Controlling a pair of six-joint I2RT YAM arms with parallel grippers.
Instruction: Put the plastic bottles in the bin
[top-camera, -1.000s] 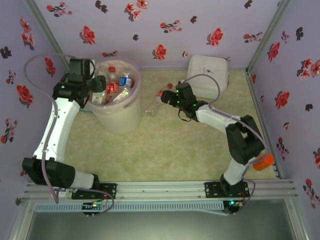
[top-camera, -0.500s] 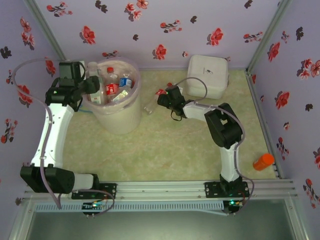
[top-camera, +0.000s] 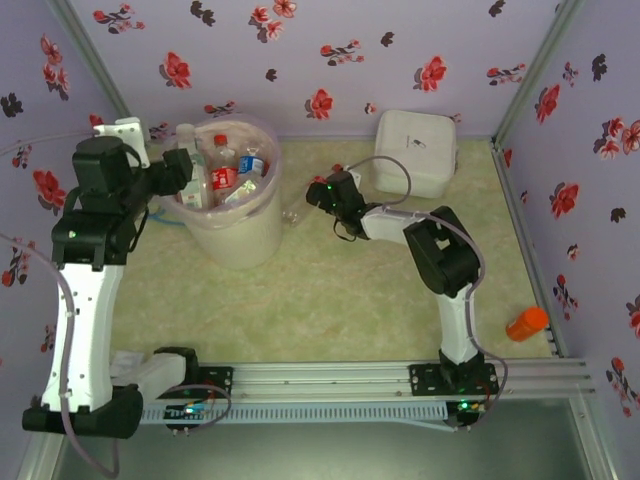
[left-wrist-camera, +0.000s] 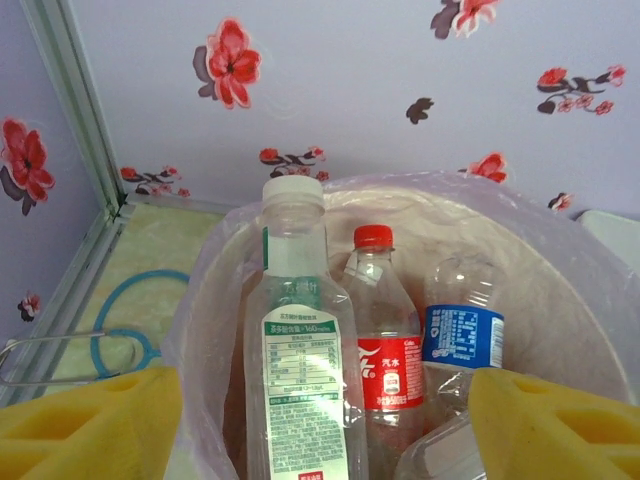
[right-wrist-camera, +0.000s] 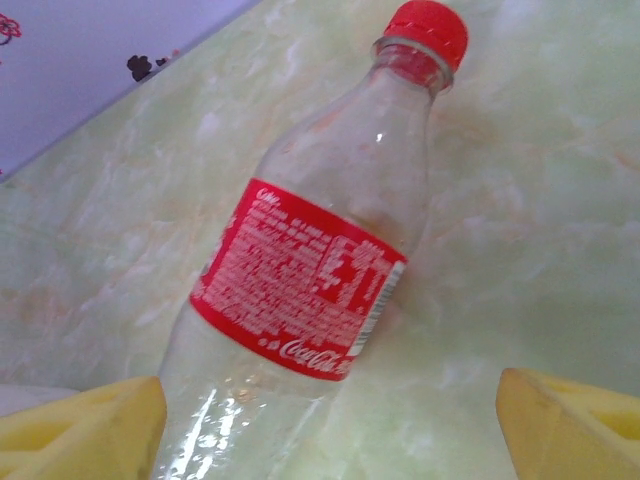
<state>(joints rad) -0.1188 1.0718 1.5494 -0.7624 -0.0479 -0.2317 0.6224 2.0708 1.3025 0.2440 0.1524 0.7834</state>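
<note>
Left gripper is spread wide above the bin, gripping nothing; the white-capped bottle stands inside with the others. Right gripper is unclenched, straddling the red-label bottle lying on the table. We read that as grab alignment.

overhead camera looks down on the whole table; wrist cameras sit close, left sharing the bin.

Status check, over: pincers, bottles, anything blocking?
Left pincer open at bin rim, bottles inside. Right pincer open, straddling red-label bottle lying on table. Nothing blocking that grab.
</note>
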